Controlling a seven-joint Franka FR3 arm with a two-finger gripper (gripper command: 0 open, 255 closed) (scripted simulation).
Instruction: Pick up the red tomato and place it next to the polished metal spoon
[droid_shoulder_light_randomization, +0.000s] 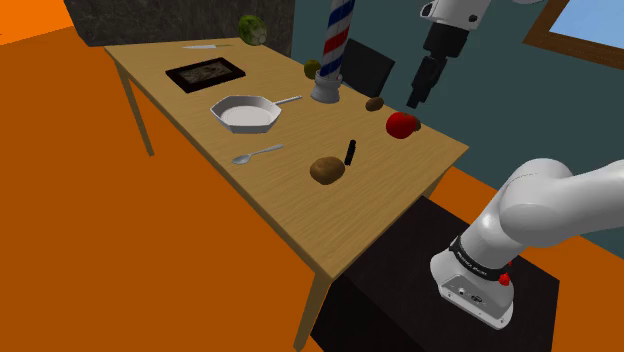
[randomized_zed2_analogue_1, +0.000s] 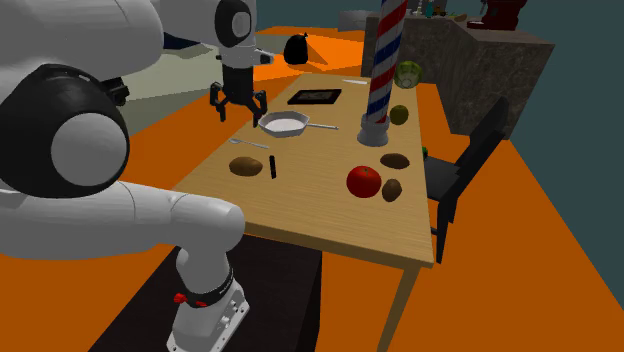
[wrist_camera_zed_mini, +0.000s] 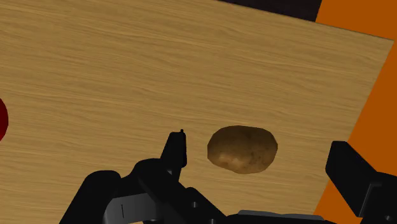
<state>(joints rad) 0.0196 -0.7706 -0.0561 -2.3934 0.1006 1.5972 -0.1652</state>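
Tomato (droid_shoulder_light_randomization: 402, 124), red and round, sits on the wooden table (droid_shoulder_light_randomization: 290, 205) near its edge in the shoulder view. The spoon (droid_shoulder_light_randomization: 257, 154) lies well apart from it, toward the tomato's eight o'clock. A pale pan (droid_shoulder_light_randomization: 247, 113) stands at the spoon's twelve o'clock and a large potato (droid_shoulder_light_randomization: 327, 170) at its three o'clock. A small brown lump (droid_shoulder_light_randomization: 374, 103) rests at the tomato's ten o'clock. The black gripper (droid_shoulder_light_randomization: 415, 98) hangs in the air at the tomato's one o'clock, clear of it and pointing down.

From the second exterior view, the tomato (randomized_zed2_analogue_1: 364, 181) is on the near part of the table (randomized_zed2_analogue_1: 330, 225). One brown lump (randomized_zed2_analogue_1: 392, 189) lies just beside it at three o'clock and another (randomized_zed2_analogue_1: 395, 160) at one o'clock. The spoon (randomized_zed2_analogue_1: 250, 144) is off toward ten o'clock, with the potato (randomized_zed2_analogue_1: 245, 166) at the spoon's six o'clock. A striped barber pole (randomized_zed2_analogue_1: 382, 70) stands at the tomato's twelve o'clock. The gripper (randomized_zed2_analogue_1: 240, 110) shows its fingers spread apart and holding nothing.

Along the wrist view, the gripper (wrist_camera_zed_mini: 259, 145) is wide open above the table. A brown lump (wrist_camera_zed_mini: 242, 149) lies on the wood below the gap, nearer one finger (wrist_camera_zed_mini: 175, 153) than the other; which of the lumps it is I cannot tell. A red sliver of the tomato (wrist_camera_zed_mini: 2, 121) shows well outside that nearer finger. Orange floor (wrist_camera_zed_mini: 375, 95) lies beyond the table edge.
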